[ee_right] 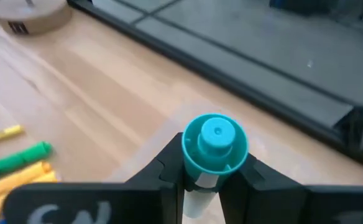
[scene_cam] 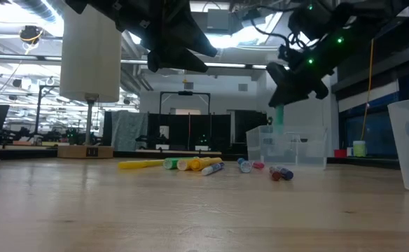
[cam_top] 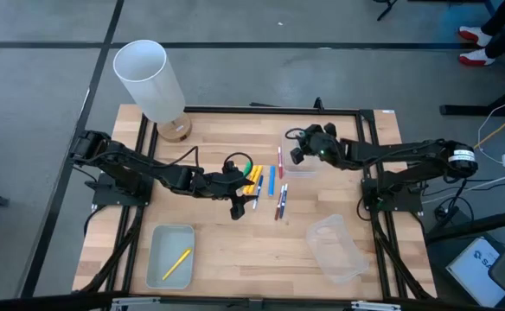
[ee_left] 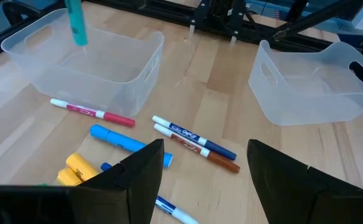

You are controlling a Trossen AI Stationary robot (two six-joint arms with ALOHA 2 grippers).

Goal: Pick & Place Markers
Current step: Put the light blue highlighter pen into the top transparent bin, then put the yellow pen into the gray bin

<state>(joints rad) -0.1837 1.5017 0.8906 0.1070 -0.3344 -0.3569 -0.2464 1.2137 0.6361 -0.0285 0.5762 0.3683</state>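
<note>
A wooden counter [cam_top: 235, 250] seen from above carries two clear plastic trays, one grey tray and a loose cluster of markers [cam_top: 268, 186] near its middle. The right gripper [ee_right: 214, 180] is closed on a teal marker [ee_right: 214, 148], held upright, cap end toward its wrist camera. In the low view this teal marker [scene_cam: 279, 115] hangs above the small clear tray [scene_cam: 288, 147] at the far side of the counter, not touching it; I cannot see anything lying in that tray. The left gripper [ee_left: 203, 171] hovers over the marker cluster with its fingers partly open and nothing between them. Below it lie a pink and white marker [ee_left: 93, 112], a blue marker [ee_left: 128, 144], two white-barrelled markers [ee_left: 194, 140] side by side, and yellow ones [ee_left: 79, 169]. The near left tray [cam_top: 169, 255] holds one yellow marker [cam_top: 177, 263] lying at a slant. The near right tray [cam_top: 335, 249] looks empty. A white cylinder on a round wooden base [cam_top: 152, 82] stands at the far left corner.
</note>
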